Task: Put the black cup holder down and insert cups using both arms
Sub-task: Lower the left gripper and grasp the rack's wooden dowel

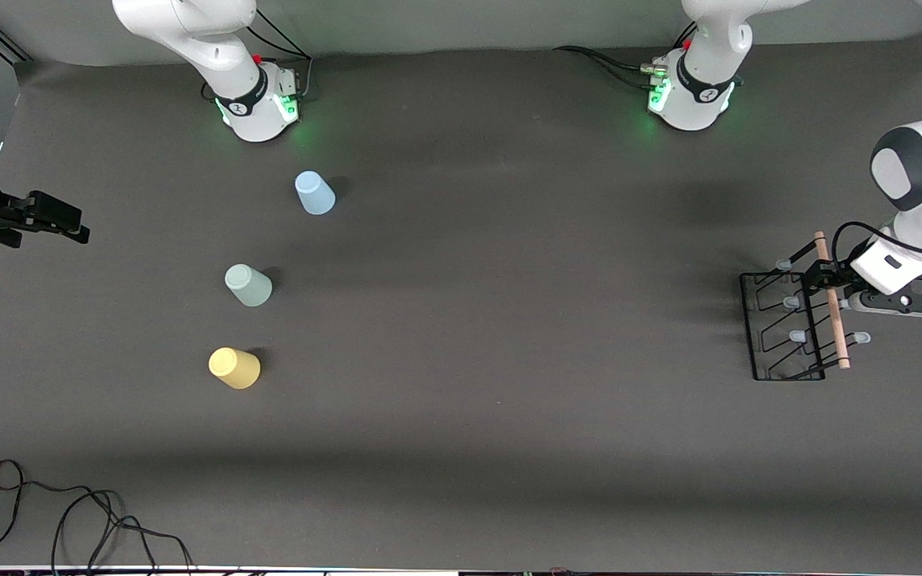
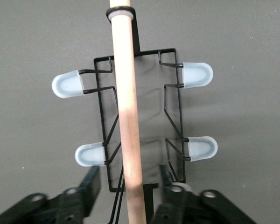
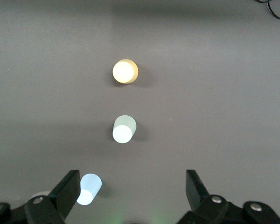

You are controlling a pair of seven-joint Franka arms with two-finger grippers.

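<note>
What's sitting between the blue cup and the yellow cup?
The mint green cup stands between the blue cup and the yellow cup, seen in the front view.

left gripper: low at its own table end, fingers spread. right gripper: raised at its end, fingers wide, waiting.

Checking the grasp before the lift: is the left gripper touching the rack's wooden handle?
Apart. The left wrist view shows the left gripper straddling the wooden handle, with dark gaps between the handle and each of the fingers.
</note>
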